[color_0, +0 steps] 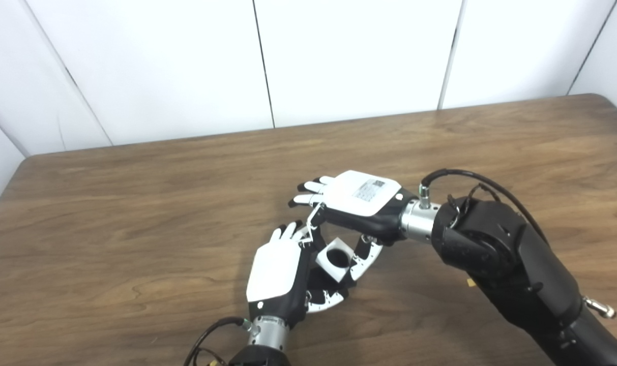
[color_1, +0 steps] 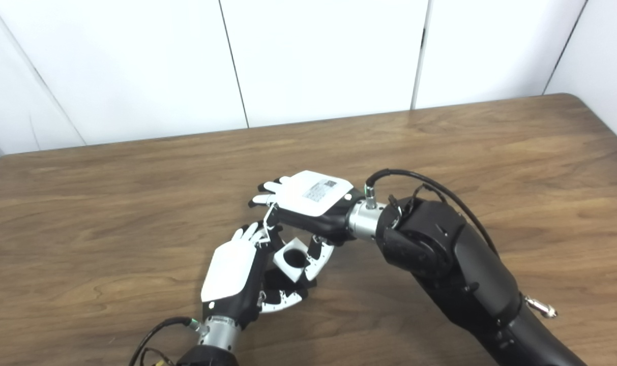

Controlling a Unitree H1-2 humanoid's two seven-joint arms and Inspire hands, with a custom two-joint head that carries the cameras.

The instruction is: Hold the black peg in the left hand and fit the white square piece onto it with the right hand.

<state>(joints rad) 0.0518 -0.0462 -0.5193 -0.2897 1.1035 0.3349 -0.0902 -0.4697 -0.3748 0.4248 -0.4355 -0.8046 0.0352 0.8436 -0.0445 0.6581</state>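
Above brown wooden worktop (color_0: pixel 135 213), left hand (color_0: pixel 280 269) and right hand (color_0: pixel 361 203) both closed around white square piece with round hole (color_0: pixel 333 259); black peg hidden, hard to make out.

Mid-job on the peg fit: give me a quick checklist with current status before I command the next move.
1. White square piece held between both hands, off the table: ok.
2. Right hand gripping the piece, thumb at its right side: ok.
3. Left hand closed around something dark below the piece: ok, but whether it is the black peg: cannot tell.
4. Round hole in the piece facing up toward the cameras: ok.
5. Peg lined up with or entered in the hole: cannot tell, fingers hide it.
6. Hands free of each other: not ok, fingers overlap closely.
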